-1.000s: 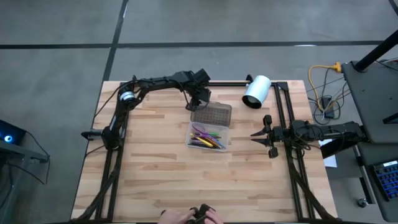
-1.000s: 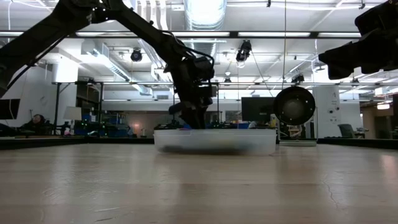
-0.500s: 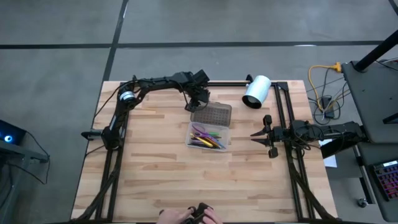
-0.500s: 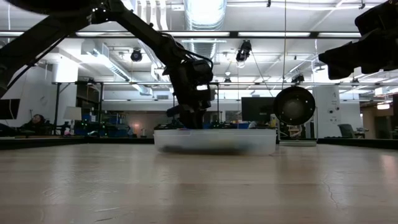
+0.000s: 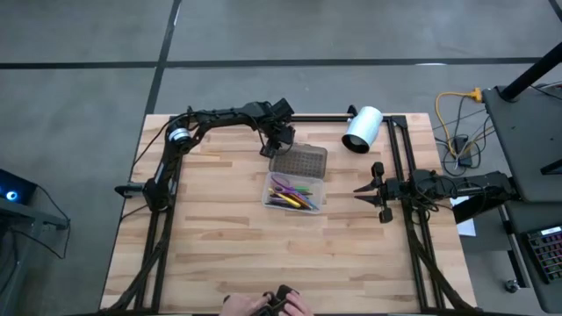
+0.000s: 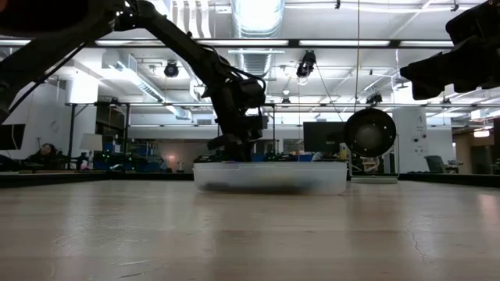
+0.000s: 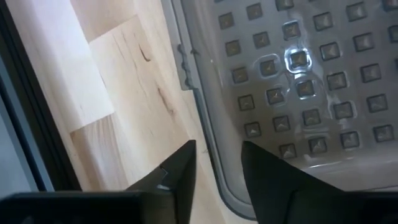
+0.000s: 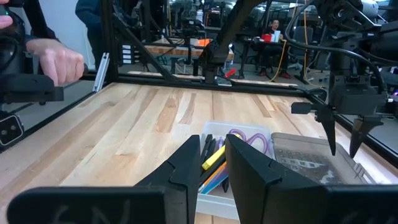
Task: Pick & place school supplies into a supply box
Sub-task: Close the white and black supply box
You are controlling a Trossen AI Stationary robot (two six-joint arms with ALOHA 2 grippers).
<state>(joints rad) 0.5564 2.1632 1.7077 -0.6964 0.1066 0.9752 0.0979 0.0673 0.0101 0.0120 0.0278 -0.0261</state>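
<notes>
Supply box (image 5: 294,192) sitting mid-bench, pens and scissors (image 5: 283,185) lying inside; dotted lid (image 5: 298,161) lying flipped open behind. Left pincer (image 5: 271,150) hovering at lid's corner, jaws narrowly parted, holding nothing, likely to shut it. Right pincer (image 5: 369,190) waiting beside, slightly parted, empty.

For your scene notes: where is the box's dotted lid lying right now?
In the high view the lid lies flat on the table just behind the open supply box, with the left gripper at its left corner.

No text, label or number seems readable anywhere.
</notes>
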